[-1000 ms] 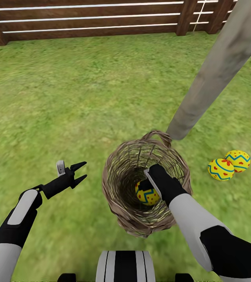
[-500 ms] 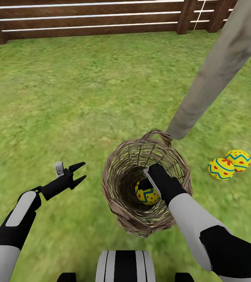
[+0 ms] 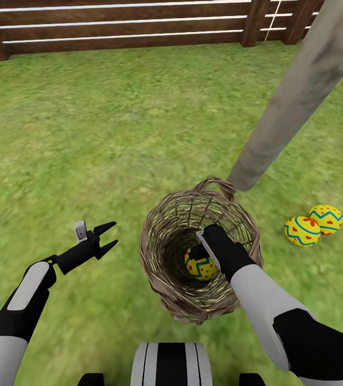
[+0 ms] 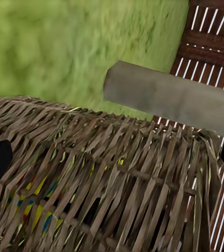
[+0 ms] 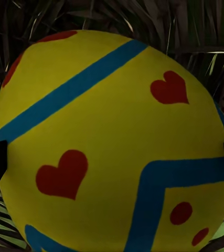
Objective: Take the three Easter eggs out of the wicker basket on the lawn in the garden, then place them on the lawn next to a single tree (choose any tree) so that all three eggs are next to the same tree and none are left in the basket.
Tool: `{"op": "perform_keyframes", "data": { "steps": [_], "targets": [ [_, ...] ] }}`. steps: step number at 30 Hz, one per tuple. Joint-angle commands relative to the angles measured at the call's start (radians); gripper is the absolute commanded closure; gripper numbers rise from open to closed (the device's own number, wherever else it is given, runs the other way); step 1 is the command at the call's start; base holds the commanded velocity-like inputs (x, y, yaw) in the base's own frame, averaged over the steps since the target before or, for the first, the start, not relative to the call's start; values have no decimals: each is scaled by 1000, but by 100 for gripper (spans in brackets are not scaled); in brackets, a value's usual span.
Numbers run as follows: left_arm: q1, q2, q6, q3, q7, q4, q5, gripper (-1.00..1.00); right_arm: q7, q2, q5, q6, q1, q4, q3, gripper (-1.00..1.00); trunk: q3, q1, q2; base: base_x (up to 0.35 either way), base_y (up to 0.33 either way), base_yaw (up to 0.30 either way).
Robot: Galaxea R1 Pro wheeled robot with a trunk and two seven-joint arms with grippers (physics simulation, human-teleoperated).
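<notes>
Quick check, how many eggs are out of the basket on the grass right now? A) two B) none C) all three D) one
A: two Easter eggs lie on the lawn right of the wicker basket, near the tree; the third egg sits inside the basket at the right gripper.

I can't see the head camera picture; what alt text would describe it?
The right pincer reaches into the wicker basket at a yellow Easter egg. Two more eggs lie on the lawn beside a tree trunk.
</notes>
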State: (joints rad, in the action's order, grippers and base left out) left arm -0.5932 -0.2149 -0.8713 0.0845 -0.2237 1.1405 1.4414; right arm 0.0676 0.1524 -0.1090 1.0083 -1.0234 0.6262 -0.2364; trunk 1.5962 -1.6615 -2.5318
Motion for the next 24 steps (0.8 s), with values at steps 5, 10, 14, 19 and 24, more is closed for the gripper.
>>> {"op": "perform_keyframes", "data": {
  "steps": [5,10,14,19,24],
  "targets": [
    [0,0,-5,1,-5,0,-4,-100,6,-1,2,4,0,-127,-1,100,-3,0,0,0,0,0],
    [0,0,-6,0,-5,2,-4,-100,6,-1,1,4,0,-126,-1,100,-23,3,1,0,0,0],
    [0,1,-6,0,-5,2,-4,-100,6,-1,0,4,0,-126,-1,100,-38,4,2,0,0,0],
    [0,2,-6,0,-5,2,-4,-100,6,-1,0,3,0,-126,-1,100,-57,7,3,0,0,0],
    [0,2,-6,0,-5,2,-5,-100,6,0,0,3,0,-126,-3,100,-77,9,5,0,0,0]
  ]
}}
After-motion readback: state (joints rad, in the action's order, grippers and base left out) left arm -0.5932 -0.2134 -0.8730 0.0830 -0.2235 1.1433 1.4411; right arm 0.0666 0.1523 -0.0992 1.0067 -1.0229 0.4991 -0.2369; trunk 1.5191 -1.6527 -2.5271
